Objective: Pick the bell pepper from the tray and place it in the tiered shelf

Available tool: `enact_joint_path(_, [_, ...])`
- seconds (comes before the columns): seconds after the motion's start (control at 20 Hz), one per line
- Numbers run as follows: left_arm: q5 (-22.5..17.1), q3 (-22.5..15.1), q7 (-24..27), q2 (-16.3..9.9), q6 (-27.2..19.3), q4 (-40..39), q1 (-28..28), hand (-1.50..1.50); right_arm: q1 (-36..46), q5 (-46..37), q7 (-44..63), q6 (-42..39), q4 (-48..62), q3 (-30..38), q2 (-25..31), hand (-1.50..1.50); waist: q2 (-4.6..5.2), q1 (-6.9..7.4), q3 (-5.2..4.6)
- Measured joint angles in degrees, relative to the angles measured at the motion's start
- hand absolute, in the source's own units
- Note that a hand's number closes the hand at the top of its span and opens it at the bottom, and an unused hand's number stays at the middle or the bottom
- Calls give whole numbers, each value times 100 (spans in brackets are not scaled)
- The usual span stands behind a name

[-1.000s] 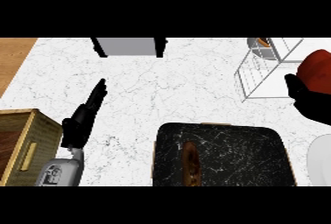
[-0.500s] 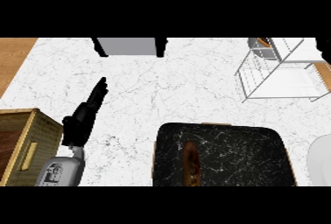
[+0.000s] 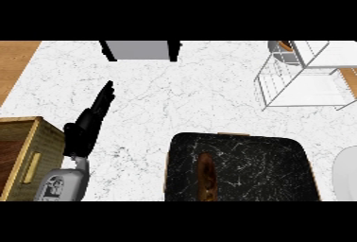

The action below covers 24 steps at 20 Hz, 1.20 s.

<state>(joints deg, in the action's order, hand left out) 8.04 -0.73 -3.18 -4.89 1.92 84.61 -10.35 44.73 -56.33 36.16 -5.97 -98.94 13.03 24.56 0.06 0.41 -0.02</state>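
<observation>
The left hand [image 3: 87, 127] rested with fingers straight near the surface's [image 3: 174, 90] left edge. The right hand was out of view, so lowering the pepper squarely into the shelf [image 3: 303, 75] seemed best.

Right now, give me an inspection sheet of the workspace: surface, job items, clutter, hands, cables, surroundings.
Surface: white marble counter, bare in the middle.
Job's things: dark tray at the lower middle, a brown item lying on its left part; white wire shelf at the upper right; bell pepper nothing seen.
Clutter: grey box at the top edge; wooden box at the lower left; white round thing, cut by the right edge.
Hands: left hand open, fingers straight, over the counter's left; right hand not in view.
Cables: nothing seen.
Surroundings: wooden floor at the upper left.
</observation>
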Motion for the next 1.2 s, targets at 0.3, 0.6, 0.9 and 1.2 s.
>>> enact_joint_path(0.3, [16, -8, 6, 27, 11, -34, -21, 0, -30, -201, -946, 920, 960, -108, 85, 150, 9, 15, 3])
enact_joint_path(0.6, [-7, 23, 30, 8, 46, -16, 41, 0, 89, 386, -1468, 1772, 1600, 382, -140, 150, 16, 24, 7])
enact_joint_path(0.9, [82, -35, 98, 90, -24, -99, 26, 0, 424, 1081, -2210, 2328, 2569, 762, -121, 150, 12, 21, 4])
enact_joint_path(1.2, [98, -29, 197, 128, -33, -190, 40, 0, 699, 1486, -2871, 2645, 3537, 938, 125, 150, 11, 20, 3])
